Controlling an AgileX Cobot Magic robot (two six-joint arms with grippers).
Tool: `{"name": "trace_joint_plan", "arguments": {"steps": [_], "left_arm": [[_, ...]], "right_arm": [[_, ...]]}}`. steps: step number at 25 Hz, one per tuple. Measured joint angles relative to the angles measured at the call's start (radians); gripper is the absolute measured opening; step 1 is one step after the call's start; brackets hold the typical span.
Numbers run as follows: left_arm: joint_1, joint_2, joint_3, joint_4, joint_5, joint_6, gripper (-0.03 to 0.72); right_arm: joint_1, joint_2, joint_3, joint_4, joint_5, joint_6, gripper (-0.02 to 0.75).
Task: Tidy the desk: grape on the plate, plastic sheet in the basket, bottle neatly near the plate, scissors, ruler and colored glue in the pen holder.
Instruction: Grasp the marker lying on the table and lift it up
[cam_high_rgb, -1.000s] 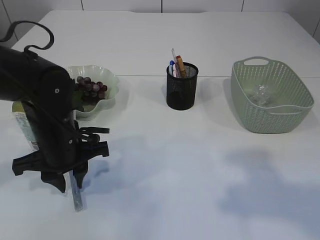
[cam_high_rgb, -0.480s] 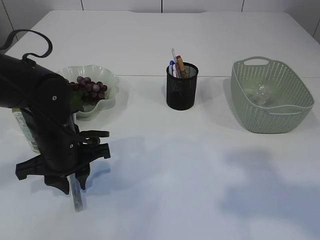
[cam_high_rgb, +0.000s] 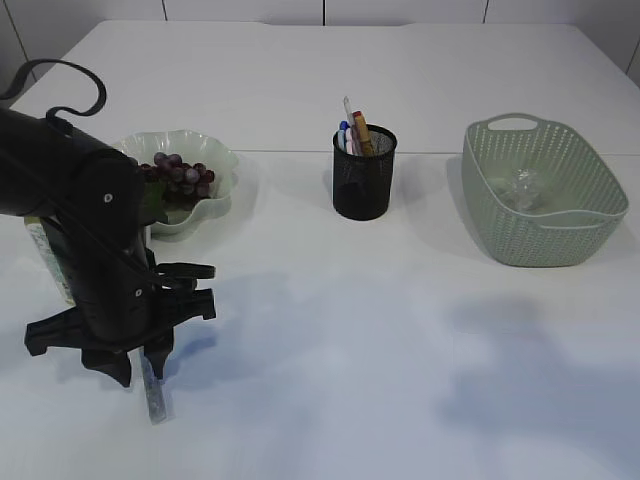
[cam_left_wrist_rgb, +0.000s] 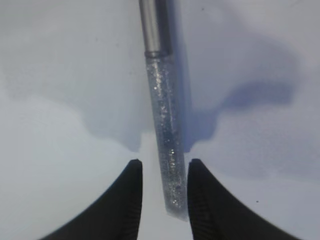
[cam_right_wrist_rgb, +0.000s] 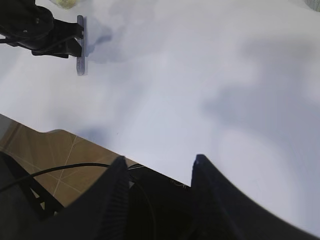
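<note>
The left tool (cam_left_wrist_rgb: 162, 187) stood low over the surface (cam_high_rgb: 400, 330) at near left, its fingers straddling the glitter glue (cam_left_wrist_rgb: 167, 150), not visibly clamped. The right tool (cam_right_wrist_rgb: 157, 172) was released, holding nothing.

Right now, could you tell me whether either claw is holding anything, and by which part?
The left claw straddles the clear end of the glitter glue tube lying on the table; a firm grip cannot be confirmed. The right claw holds nothing.
</note>
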Motion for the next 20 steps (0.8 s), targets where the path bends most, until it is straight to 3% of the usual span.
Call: {"name": "trace_joint_plan", "arguments": {"steps": [20], "left_arm": [[0.000, 0.000, 0.000, 0.025, 0.007, 0.000, 0.226]], "right_arm": [[0.027, 0.000, 0.000, -0.023, 0.002, 0.000, 0.342]]}}
